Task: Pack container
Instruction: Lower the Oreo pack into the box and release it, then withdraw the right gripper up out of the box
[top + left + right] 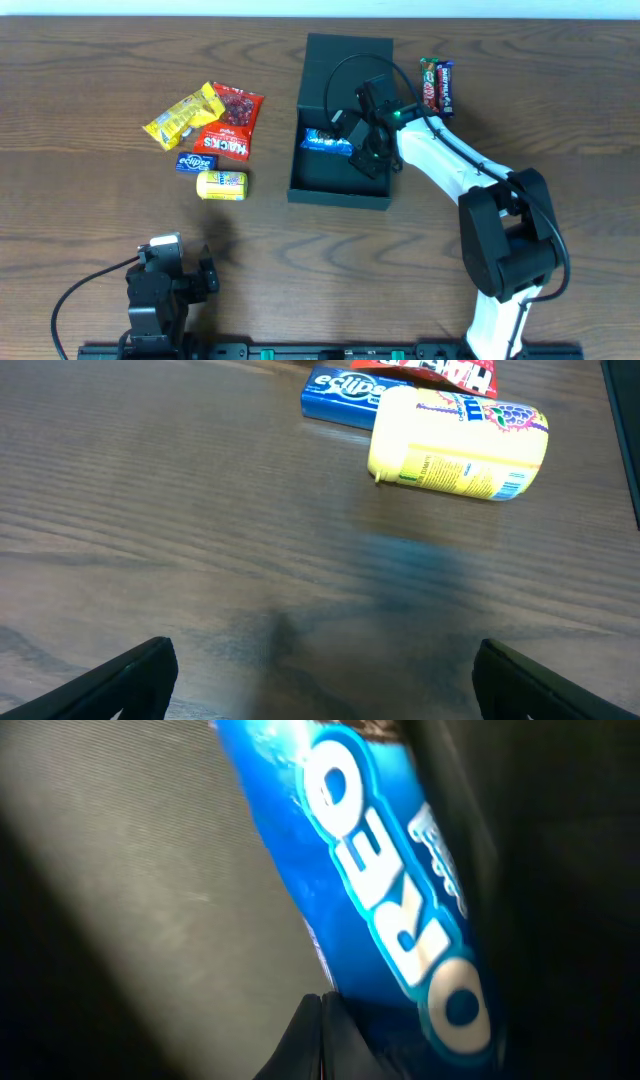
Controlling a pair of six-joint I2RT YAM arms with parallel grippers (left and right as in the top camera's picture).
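Note:
The container (338, 193) is a dark open box at mid-table, its flap lid (346, 58) lying back flat. A blue Oreo packet (328, 142) (372, 890) lies inside it against the left wall. My right gripper (364, 156) (321, 998) reaches into the box just right of the packet. Its fingertips are pressed together at the packet's lower edge, and I see nothing between them. My left gripper (166, 252) (325, 682) hovers low over bare table near the front left, open and empty.
Left of the box lie a yellow packet (183, 117), a red snack bag (231, 124), a blue Eclipse pack (195, 162) (345, 392) and a yellow tube (221, 185) (460, 445). Two dark candy bars (437, 85) lie right of the lid.

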